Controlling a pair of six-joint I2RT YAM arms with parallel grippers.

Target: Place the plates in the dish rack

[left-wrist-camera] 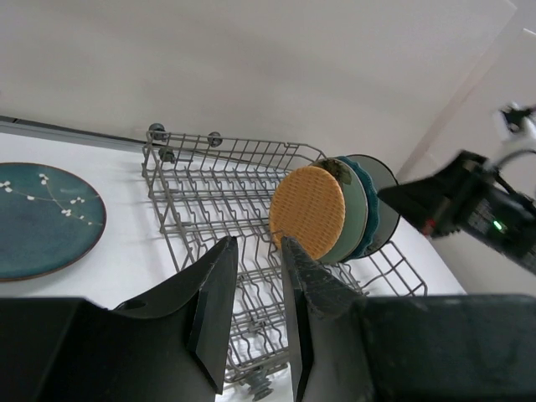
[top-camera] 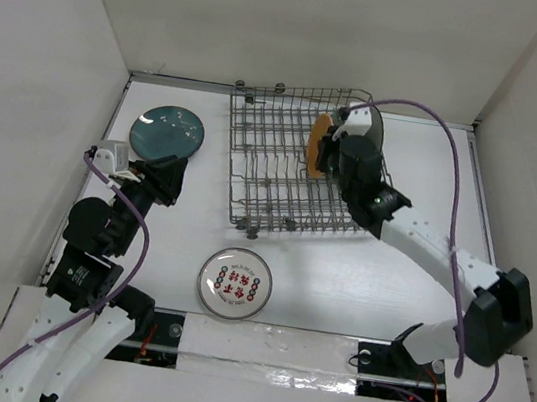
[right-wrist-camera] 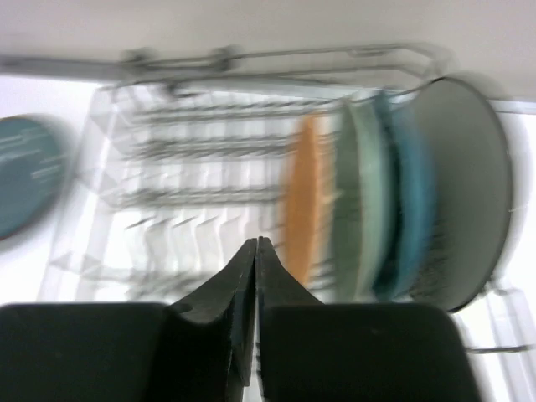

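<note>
Orange plate (right-wrist-camera: 301,201) racked just beyond right tool (right-wrist-camera: 255,248), clamped empty; left tool (left-wrist-camera: 258,247) ajar, empty.

On table (top-camera: 377,288), dish rack (top-camera: 263,170) sits far-ctr. In rack's R end: four plates (left-wrist-camera: 335,209) on edge, side by side in a row. L of rack, apart from it, one plate (top-camera: 167,131) lies flat. Near side of rack, off its L corner, another plate (top-camera: 234,286) lies flat, also apart.

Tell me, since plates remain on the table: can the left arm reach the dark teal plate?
Probably yes: the dark teal plate lies flat just beyond the left pincer, nothing between them; the dish rack stands aside.
</note>
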